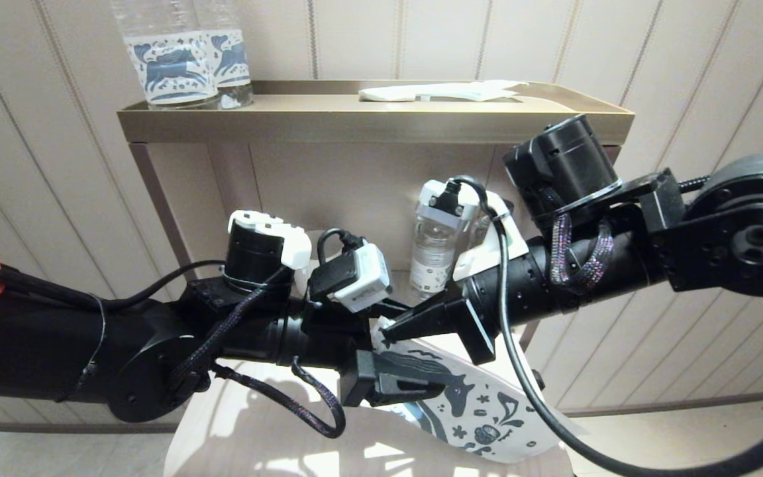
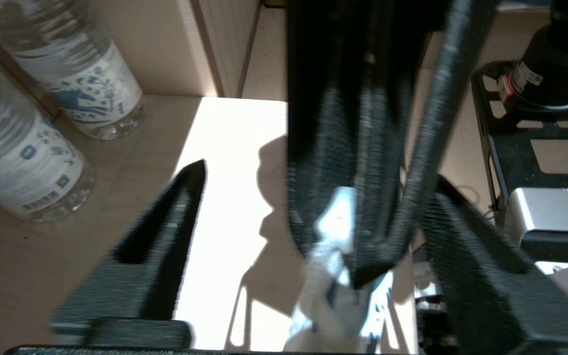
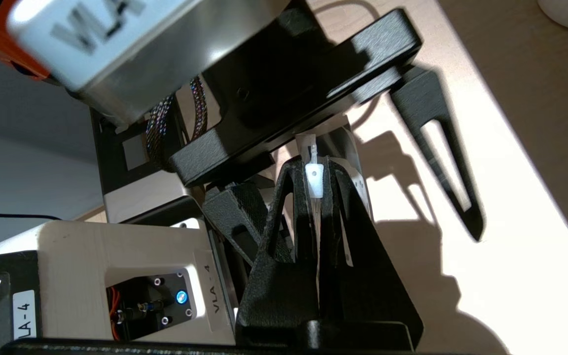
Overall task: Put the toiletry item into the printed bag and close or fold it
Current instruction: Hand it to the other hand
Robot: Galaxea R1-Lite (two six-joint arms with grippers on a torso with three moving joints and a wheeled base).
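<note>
Head view, left to right: two clear water bottles with blue horse labels stand on the top shelf, tops cut off by the frame edge. Left arm reaches in low from the left; left gripper sits over the printed bag, covering its upper end. In the left wrist view its jaws stand spread wide, nothing between the fingers except the right gripper's tips and a blurred scrap of the bag; no grip visible. A folded white packet lies on the top shelf, further right. Behind the arms, another small bottle stands on the lower surface, partly hidden by the wrist camera. Right gripper comes in from the right, its tip at the bag's upper edge. In the right wrist view its jaws are clenched on the bag's edge with its small white zip pull sticking out between the fingertips; the inside of the bag is hidden, so what sits in the bag can't be told. Bag's lower end is over the surface's right side.
</note>
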